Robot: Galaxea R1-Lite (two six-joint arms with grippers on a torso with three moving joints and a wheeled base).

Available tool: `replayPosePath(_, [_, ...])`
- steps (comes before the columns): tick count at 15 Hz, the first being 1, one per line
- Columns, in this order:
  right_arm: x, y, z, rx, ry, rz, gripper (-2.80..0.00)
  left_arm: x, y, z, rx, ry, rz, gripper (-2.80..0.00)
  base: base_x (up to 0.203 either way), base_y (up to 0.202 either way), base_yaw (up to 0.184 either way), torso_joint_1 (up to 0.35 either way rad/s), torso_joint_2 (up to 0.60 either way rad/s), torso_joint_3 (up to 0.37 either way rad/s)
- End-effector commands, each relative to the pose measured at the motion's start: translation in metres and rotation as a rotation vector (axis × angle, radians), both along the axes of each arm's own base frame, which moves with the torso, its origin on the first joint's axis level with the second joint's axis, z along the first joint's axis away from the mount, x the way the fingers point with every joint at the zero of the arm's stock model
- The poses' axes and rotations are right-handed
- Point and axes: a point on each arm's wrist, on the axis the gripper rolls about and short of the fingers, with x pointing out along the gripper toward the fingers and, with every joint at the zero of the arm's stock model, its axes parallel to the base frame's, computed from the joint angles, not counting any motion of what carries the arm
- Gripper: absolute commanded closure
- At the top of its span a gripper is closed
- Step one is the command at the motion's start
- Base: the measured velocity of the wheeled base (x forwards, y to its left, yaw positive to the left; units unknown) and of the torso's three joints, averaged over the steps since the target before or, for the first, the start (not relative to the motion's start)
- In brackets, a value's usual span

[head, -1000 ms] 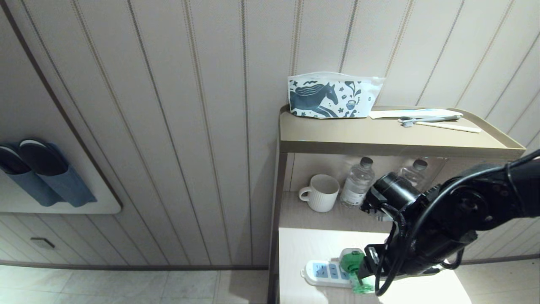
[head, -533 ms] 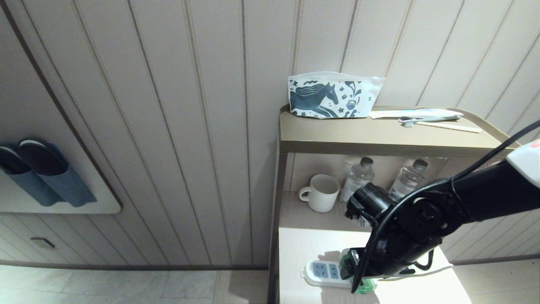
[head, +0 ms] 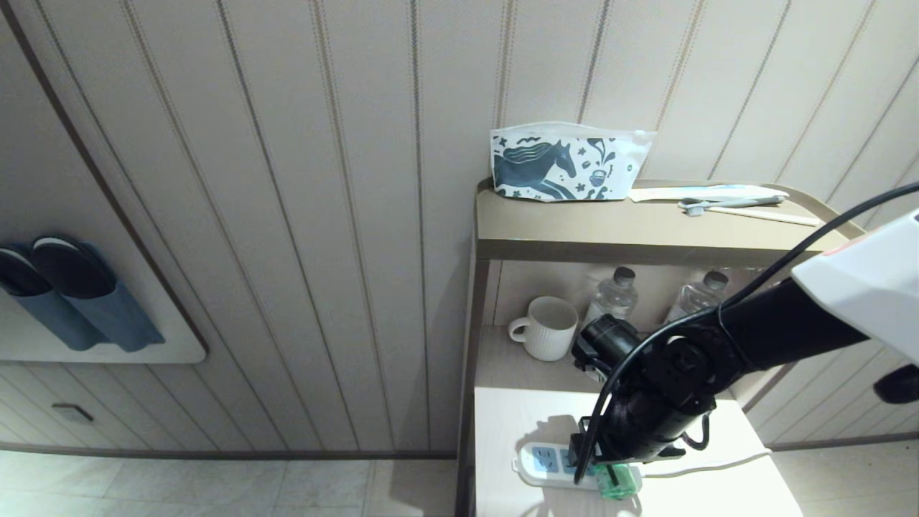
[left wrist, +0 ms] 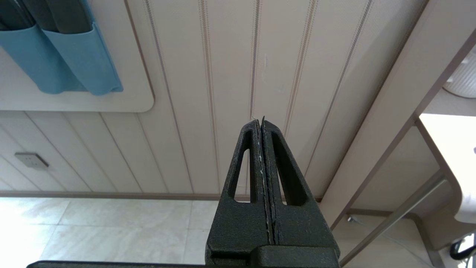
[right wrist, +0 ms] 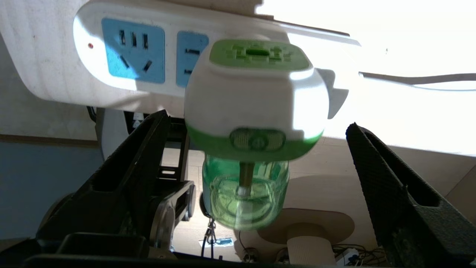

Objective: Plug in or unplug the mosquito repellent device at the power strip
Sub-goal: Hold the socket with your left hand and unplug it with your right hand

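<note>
Device (right wrist: 254, 111) sits plugged into strip (right wrist: 111, 67) on bench (head: 711, 495) | our right pincer (right wrist: 256, 160) gapes wide around it, not touching | left pincer (left wrist: 263, 186) closed, parked | unplugging comes next; we still need to grip it

Hotel-like room: wall slippers (head: 68, 294), toiletry pouch (head: 567, 161), toothbrush (head: 729, 205).
</note>
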Motion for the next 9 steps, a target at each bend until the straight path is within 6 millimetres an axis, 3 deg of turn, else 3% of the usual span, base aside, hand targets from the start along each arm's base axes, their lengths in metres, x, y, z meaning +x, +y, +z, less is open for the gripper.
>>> replayPosePath(1, [0.003,0.001,-0.004,-0.005,0.008,-0.003,-2.80,0.000,0.000,0.000,0.000,0.002,0.000,0.00,0.000,0.000,0.000,0.000,0.00,0.000])
replayPosePath(9, [0.009,0.004,-0.014,-0.006,0.031,-0.004,-2.80,0.000,0.000,0.000,0.000,0.002,0.000,0.00,0.000,0.000,0.000,0.000,0.00,0.000])
